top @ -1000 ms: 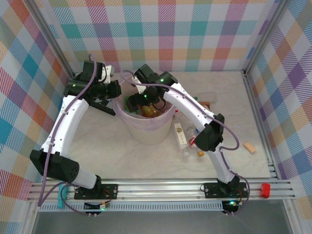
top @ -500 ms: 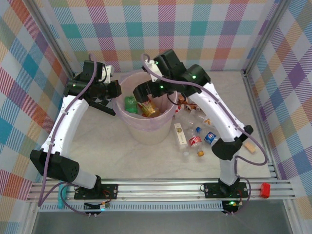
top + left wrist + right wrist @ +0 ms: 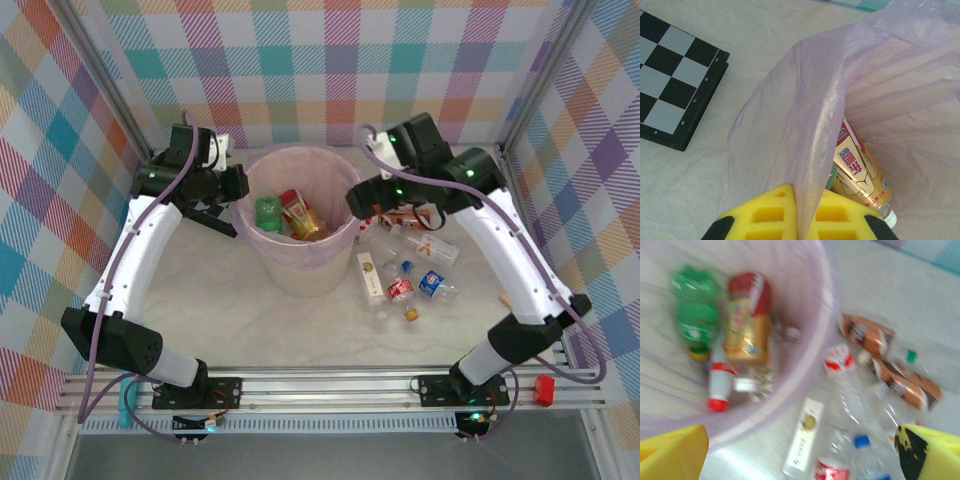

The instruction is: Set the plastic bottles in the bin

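Pink bin (image 3: 300,275) holding green bottle (image 3: 267,214), red-labelled bottle (image 3: 300,215), left hand (image 3: 804,197) pinching lilac liner (image 3: 805,125), right hand (image 3: 800,452) wide, empty

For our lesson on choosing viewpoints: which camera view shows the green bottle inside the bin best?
Top external: the green bottle lies sharp and unobstructed in the bin. Right wrist shows the bottle larger but blurred. Left wrist catches a green sliver, the bag hiding the rest.

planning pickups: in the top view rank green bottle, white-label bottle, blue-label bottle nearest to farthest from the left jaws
1. green bottle, inside the bin, left part.
2. white-label bottle, on the table right of the bin.
3. blue-label bottle, further right on the table.
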`<control>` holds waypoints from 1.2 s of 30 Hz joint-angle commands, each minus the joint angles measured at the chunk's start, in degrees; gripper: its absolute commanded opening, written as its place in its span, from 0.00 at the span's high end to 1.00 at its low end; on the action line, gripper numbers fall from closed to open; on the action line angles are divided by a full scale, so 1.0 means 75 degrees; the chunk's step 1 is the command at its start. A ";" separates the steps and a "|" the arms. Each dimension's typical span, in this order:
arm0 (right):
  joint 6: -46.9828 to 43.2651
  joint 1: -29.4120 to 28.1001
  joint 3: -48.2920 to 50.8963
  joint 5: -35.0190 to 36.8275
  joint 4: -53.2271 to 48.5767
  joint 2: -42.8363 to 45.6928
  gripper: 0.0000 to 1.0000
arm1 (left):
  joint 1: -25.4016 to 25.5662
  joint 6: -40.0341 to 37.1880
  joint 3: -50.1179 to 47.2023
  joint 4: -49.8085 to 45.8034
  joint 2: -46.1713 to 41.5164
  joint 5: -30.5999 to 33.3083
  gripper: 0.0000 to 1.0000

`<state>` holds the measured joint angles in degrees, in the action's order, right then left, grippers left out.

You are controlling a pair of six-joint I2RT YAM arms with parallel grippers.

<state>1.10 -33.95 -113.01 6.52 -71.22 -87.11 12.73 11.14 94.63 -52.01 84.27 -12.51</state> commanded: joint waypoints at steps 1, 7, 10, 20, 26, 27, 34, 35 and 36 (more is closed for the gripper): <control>-0.0794 0.0702 0.1178 -0.0030 0.0364 0.0724 0.06 | 0.0113 0.0273 -0.0120 0.0085 -0.0009 -0.0418 1.00; -0.2720 0.2189 0.3983 0.0391 0.1308 0.1453 0.02 | 0.0125 0.0246 -0.0394 0.0213 -0.0311 -0.0429 1.00; -0.3150 0.2835 0.4882 -0.0199 0.1855 0.1384 0.02 | 0.0119 0.0056 -0.0114 -0.0102 -0.0142 -0.0389 1.00; -0.4176 0.4345 0.5774 -0.1432 0.2965 0.0031 0.02 | 0.0106 -0.0067 0.0053 -0.0287 -0.0156 -0.0336 1.00; -0.4542 0.4474 0.5640 -0.1835 0.3354 -0.0870 0.00 | 0.0107 -0.0055 0.0063 -0.0293 -0.0116 -0.0335 1.00; -0.4563 0.4481 0.5593 -0.1907 0.3376 -0.1008 0.00 | 0.0107 -0.0055 0.0063 -0.0286 -0.0102 -0.0338 1.00; -0.4530 0.4498 0.5418 -0.2023 0.3714 -0.1935 0.01 | 0.0095 -0.0070 0.0120 -0.0295 -0.0034 -0.0318 1.00; -0.4518 0.4489 0.5400 -0.2028 0.3763 -0.2041 0.01 | 0.0095 -0.0067 0.0142 -0.0296 -0.0022 -0.0314 1.00; -0.4496 0.4492 0.5380 -0.2047 0.3808 -0.2116 0.01 | 0.0092 -0.0067 0.0153 -0.0308 -0.0010 -0.0312 1.00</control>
<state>-31.81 -0.69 -70.91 -6.33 -44.25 -101.67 12.73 9.76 94.04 -52.36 83.48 -12.14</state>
